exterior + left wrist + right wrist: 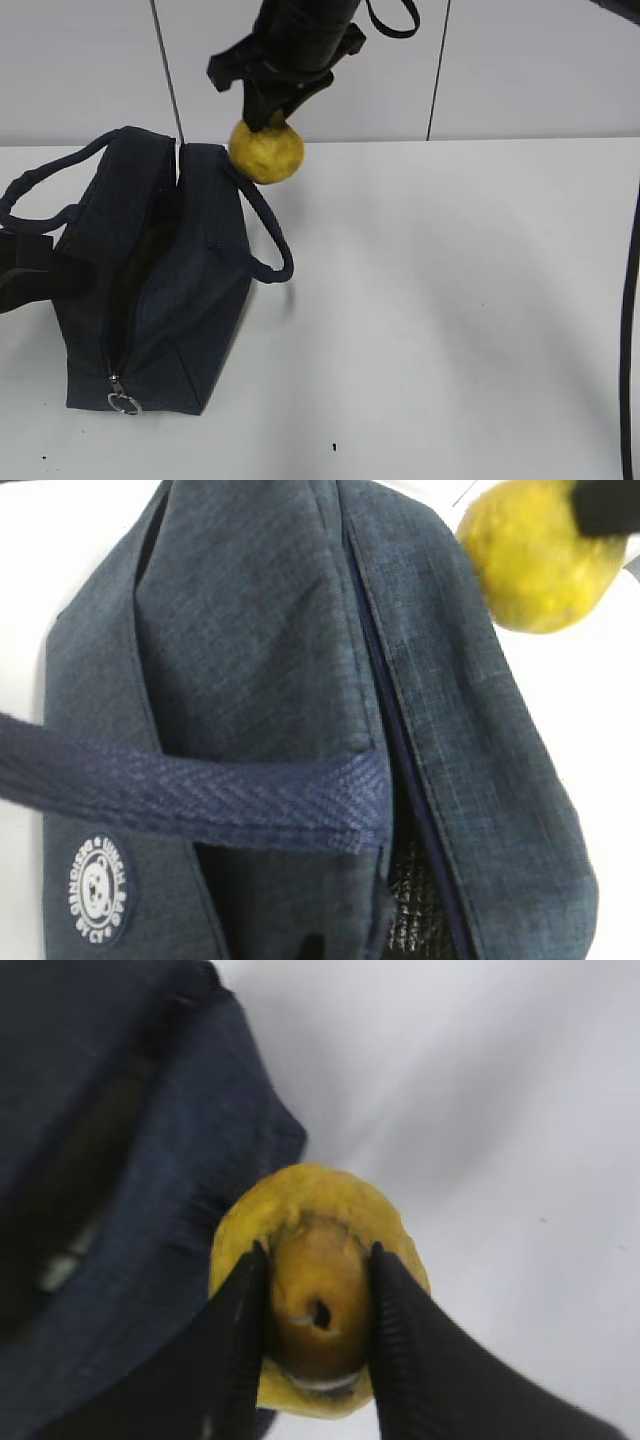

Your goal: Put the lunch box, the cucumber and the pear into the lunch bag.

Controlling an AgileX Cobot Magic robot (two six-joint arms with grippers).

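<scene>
One lunch bag (150, 290) and one pear (267, 151) are in sight. The navy bag stands at the left of the white table (450, 300), its top zipper parted along most of its length, with a metal ring pull (124, 403) at the near end, at about 6 o'clock of the bag. It has two padded loop handles: one (40, 190) at the bag's 9 o'clock, the other (268, 235) at its 3 o'clock. A flat dark strap (200, 795) crosses the left wrist view over the bag, which carries a round white badge (98, 890) on its side; the left gripper itself shows at the left edge of the exterior high view. At about 1 o'clock of the bag, the right gripper (268, 118) hangs above the bag's far right corner with the pear clamped between its two black fingers (235, 1350) (they pinch the narrowed brownish top, closed to just that width). The yellow pear is off the table, just beside the bag's upper edge. The table is plain white; behind it rises a pale panelled wall (520, 60) with thin dark seams.
</scene>
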